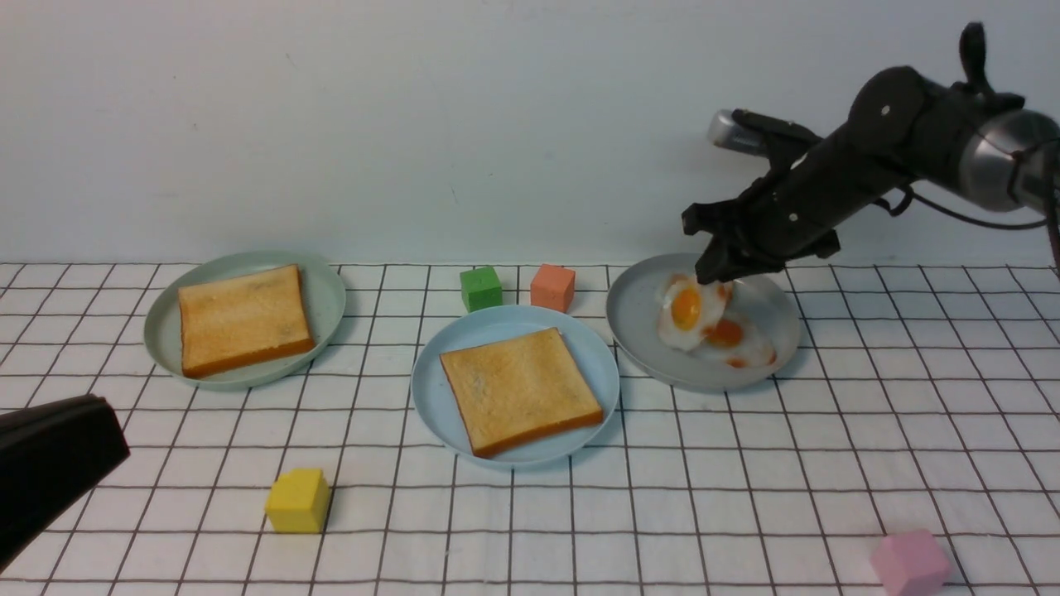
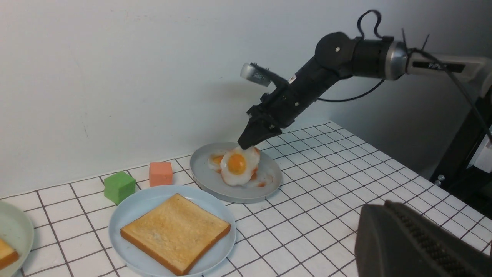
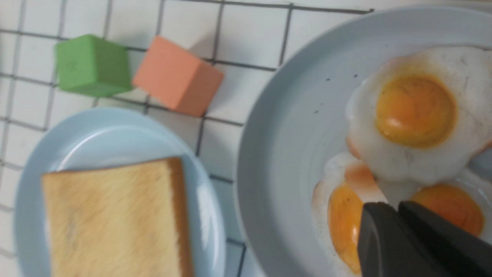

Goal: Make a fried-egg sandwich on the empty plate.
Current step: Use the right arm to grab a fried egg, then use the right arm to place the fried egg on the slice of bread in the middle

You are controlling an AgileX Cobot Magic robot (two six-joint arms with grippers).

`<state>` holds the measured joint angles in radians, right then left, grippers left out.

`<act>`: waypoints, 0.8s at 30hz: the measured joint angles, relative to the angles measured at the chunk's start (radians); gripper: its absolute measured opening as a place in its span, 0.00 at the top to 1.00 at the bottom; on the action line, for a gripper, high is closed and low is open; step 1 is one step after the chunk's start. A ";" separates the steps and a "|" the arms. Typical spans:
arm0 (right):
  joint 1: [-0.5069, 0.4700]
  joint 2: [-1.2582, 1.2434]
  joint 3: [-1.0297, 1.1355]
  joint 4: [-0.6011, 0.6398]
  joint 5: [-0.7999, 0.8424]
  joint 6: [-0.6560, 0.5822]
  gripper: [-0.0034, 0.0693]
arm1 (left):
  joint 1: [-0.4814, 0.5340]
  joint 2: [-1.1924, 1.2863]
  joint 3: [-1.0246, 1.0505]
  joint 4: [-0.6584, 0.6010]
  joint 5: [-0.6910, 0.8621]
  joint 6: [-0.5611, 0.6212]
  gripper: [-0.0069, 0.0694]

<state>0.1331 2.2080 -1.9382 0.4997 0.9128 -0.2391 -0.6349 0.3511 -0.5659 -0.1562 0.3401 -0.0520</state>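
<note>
Over at the back right of the table [image 1: 828, 463], the right gripper [image 1: 714, 273] comes down at a slant onto the grey plate [image 1: 638, 319], and its two black fingers are pinched together on the white rim of a fried egg [image 1: 686, 308]. The fried egg hangs tilted from that pinched edge with its yolk facing the room. Its lower edge is down by the other fried eggs [image 1: 733, 338] lying flat on the same plate, and I cannot tell whether it is clear of them. The light blue plate [image 1: 431, 372] sits in the middle of the table, just beside the grey plate, and carries one toast slice [image 1: 520, 389] lying flat with nothing on top of it. The second toast slice [image 1: 244, 319] lies on the pale green plate [image 1: 327, 290] towards the back left. A green cube [image 1: 480, 288] and an orange cube [image 1: 552, 286] stand side by side just behind the light blue plate. A yellow cube [image 1: 298, 500] sits near the front edge on the left and a pink cube [image 1: 909, 563] at the front right corner. The left gripper [image 1: 91, 439] hangs over the front left corner, well apart from everything, closed and holding nothing.
</note>
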 joint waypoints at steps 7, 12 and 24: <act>0.001 -0.122 0.000 0.225 0.176 -0.124 0.89 | 0.000 0.000 0.000 0.007 0.000 0.000 0.93; 0.040 -0.122 0.000 0.387 0.253 -0.189 0.89 | 0.000 0.000 0.000 0.011 0.002 0.000 0.93; 0.186 0.036 0.002 0.466 0.164 -0.197 0.89 | 0.000 0.000 0.000 0.046 0.035 0.000 0.92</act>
<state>0.3187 2.2435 -1.9364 0.9658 1.0773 -0.4359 -0.6349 0.3511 -0.5659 -0.1105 0.3749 -0.0520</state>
